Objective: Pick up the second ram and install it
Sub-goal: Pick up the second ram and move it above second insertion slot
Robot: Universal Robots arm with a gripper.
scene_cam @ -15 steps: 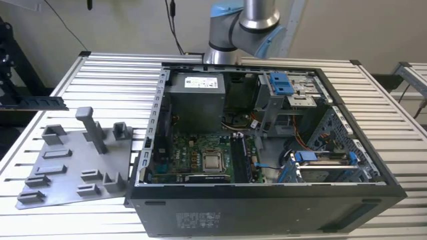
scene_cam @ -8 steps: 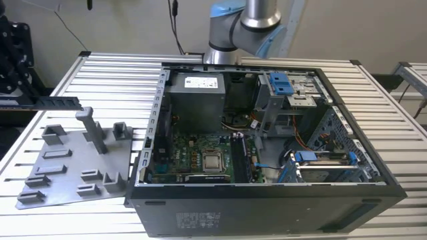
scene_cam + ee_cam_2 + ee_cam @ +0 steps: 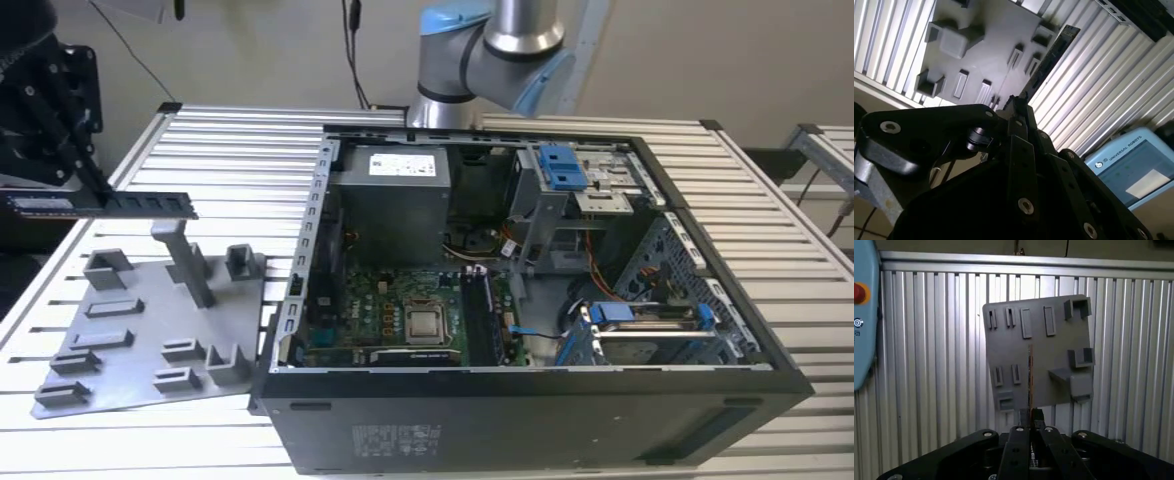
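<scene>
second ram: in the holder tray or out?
Out. The second ram sits level in the air above the holder tray, clamped near its middle by the tool.

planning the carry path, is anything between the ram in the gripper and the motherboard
Yes. The gripper holds the second ram above the grey tray, outside the open case. The case's side wall stands between it and the motherboard; a grey post stands just below it.

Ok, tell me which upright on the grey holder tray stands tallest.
The T-shaped post: it towers over the short blocks around it, its top just under the RAM stick that the gripper holds.
</scene>
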